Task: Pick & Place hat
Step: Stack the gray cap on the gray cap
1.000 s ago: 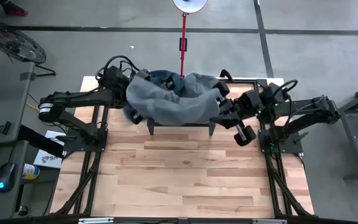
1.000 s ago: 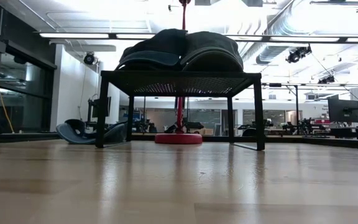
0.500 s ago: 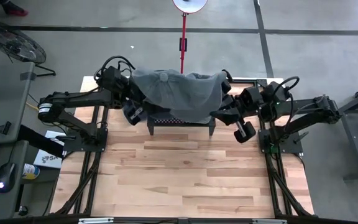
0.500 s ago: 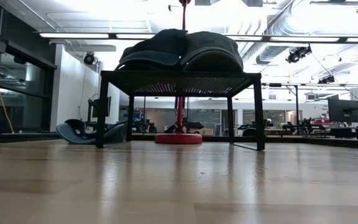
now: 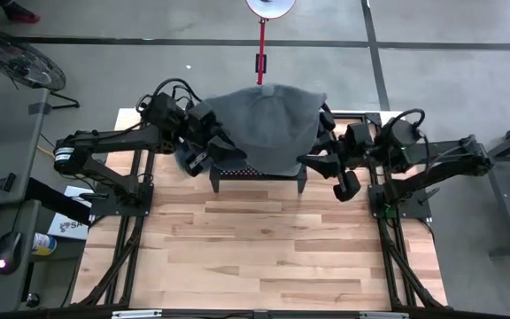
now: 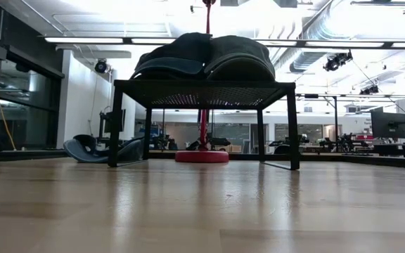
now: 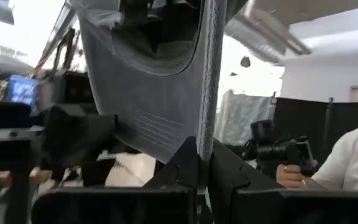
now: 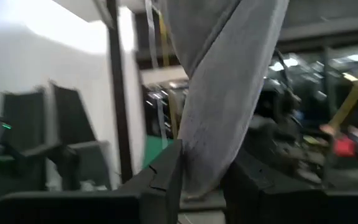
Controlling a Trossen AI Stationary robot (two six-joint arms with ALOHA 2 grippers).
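A grey hat (image 5: 264, 124) is held up crown upward between my two grippers, above a black mesh stand (image 5: 237, 168) at the table's far side. My left gripper (image 5: 215, 146) is at the hat's left edge, shut on it. My right gripper (image 5: 317, 146) is at its right edge, fingers apart with the cloth (image 8: 207, 137) between them. In the low view, dark hats (image 6: 202, 56) lie piled on the stand's top (image 6: 202, 91); neither arm shows there. My left gripper pinches the hat's lower edge (image 7: 205, 134) between its two fingers (image 7: 185, 165), coming from the table's left and slanting upward. The cloth rises from the fingertips, drawn fairly straight and clear of the stand. My right gripper's fingers (image 8: 166, 171) stand either side of the hat's bunched right edge (image 8: 204, 165), slanting upward from the table's right. Whether they touch the cloth, I cannot tell.
A red pole (image 5: 260, 44) on a round base stands just beyond the table's far edge, behind the stand. The bare wooden tabletop (image 5: 264, 248) stretches toward the near edge. A person (image 7: 353, 162) shows in the room behind in the left wrist view.
The grey hat hung sagging between the grippers with its hollow side up. It has swung over toward the far edge and now sits crown up, spread out above the stand. My right gripper has tipped upward.
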